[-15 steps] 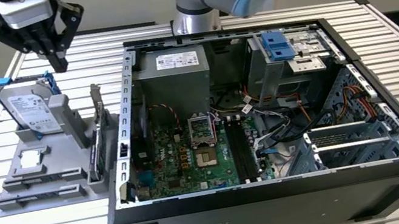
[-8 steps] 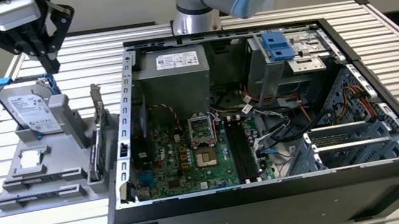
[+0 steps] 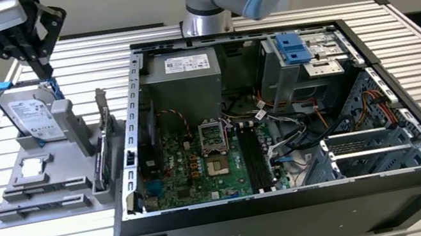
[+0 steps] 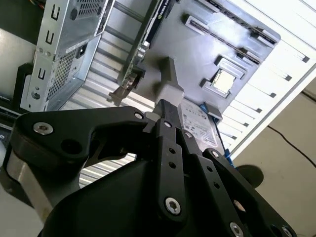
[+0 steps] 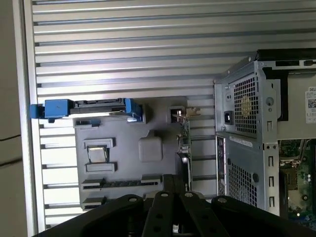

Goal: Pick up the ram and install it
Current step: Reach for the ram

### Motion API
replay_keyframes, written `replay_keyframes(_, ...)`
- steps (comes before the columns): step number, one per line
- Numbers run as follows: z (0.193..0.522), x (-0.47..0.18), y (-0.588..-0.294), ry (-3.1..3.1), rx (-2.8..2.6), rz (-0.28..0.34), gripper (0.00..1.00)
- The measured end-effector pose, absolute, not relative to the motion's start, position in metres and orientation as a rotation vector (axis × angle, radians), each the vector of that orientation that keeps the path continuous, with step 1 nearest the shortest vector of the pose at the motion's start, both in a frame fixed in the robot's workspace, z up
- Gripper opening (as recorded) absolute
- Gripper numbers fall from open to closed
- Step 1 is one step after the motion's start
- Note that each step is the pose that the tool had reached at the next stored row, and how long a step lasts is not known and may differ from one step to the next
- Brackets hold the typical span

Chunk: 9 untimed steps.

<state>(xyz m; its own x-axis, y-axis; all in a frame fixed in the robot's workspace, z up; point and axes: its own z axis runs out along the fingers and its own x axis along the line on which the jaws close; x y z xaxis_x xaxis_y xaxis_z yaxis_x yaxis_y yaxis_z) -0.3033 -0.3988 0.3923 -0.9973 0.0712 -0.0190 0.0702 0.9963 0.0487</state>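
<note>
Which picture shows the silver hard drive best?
The exterior view: the hard drive stands upright, labelled face showing. The first wrist view shows it edge-on; in the second wrist view the claw hides part of it.

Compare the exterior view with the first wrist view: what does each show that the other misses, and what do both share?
Exterior view adds the CPU socket, the memory slots and the blue-latched drive cage. First wrist view adds the power socket on the rear of the power supply. Shared: the gripper over the grey fixture, the hard drive in its blue frame and the bracketed card.
</note>
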Motion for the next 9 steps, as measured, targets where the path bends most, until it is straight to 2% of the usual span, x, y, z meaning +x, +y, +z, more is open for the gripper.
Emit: replay_keyframes(9,0.392,-0.321,-0.399,3.118,0.11,0.075,0.0)
